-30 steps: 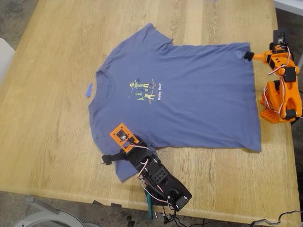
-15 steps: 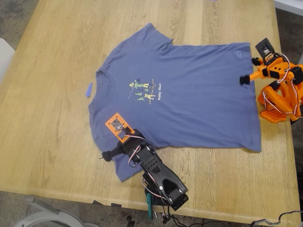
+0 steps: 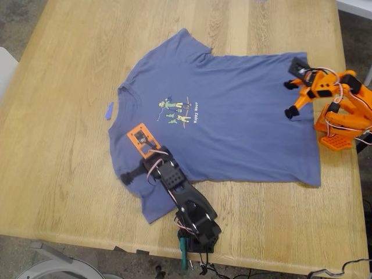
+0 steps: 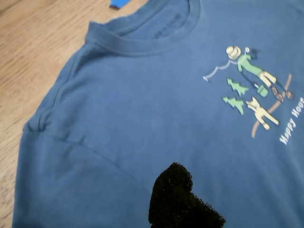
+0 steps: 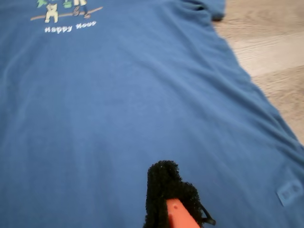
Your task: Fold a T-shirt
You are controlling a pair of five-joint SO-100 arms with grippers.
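Observation:
The slate-blue T-shirt lies flat and spread out on the wooden table, collar toward the exterior view's left, print facing up. My first gripper, on the black arm, hovers open over the shoulder and sleeve nearest the table's front edge. Its wrist view shows the collar, the print and the T-shirt, with one black fingertip above the cloth. My second gripper, on the orange arm, is open over the hem end. Its wrist view shows the T-shirt under one black fingertip. Neither holds cloth.
A small blue scrap of tape lies on the table just beyond the collar; it also shows in the first wrist view. The orange arm's base stands at the table's right edge, the black arm's base at the front edge.
My first gripper moved from the sleeve's edge further onto the shirt toward the chest. My second gripper swung from the far hem corner in over the hem and now stands open.

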